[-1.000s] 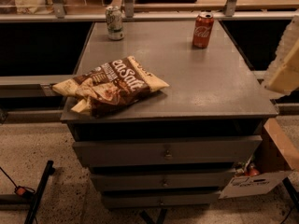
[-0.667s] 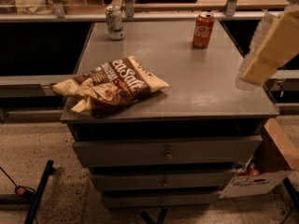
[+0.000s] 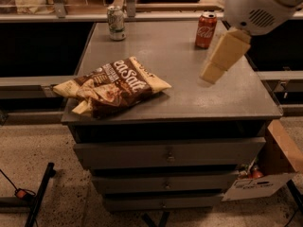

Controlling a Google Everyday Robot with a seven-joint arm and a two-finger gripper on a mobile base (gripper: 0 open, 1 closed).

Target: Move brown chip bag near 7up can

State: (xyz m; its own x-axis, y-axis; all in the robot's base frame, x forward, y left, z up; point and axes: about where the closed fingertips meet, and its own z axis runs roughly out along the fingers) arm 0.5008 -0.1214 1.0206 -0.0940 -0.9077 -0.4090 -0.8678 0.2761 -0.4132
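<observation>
- Your target, the large crinkled dark-brown chip bag with cream ends and white "Sea Salt" lettering (image 3: 116, 86), lies flat at the front-left of the grey metal bench (image 3: 189, 98), with its left end reaching over the bench edge.
- Expect it to be light, soft and puffy. The film looks slick, so a squeeze may crush chips or let the bag slide out.
- The best hold, to my eye, is a crimped cream end or a raised fold in the middle, not the flat face.
- The small silvery-white and green 7up can (image 3: 116, 22) stands upright at the back-left of the bench, well apart from the bag.
- The cream-coloured gripper (image 3: 213, 70) hangs over the right side of the bench, well apart from the bag and holding nothing. You can't tell from here whether it is wide or narrow.
- A red Coca-Cola can (image 3: 206, 30) stands at the back right, just behind the gripper, so mind it as you swing left.
- The stretch of bench between bag and 7up can looks open. The can itself is small but could tip if the bag bumps it.
</observation>
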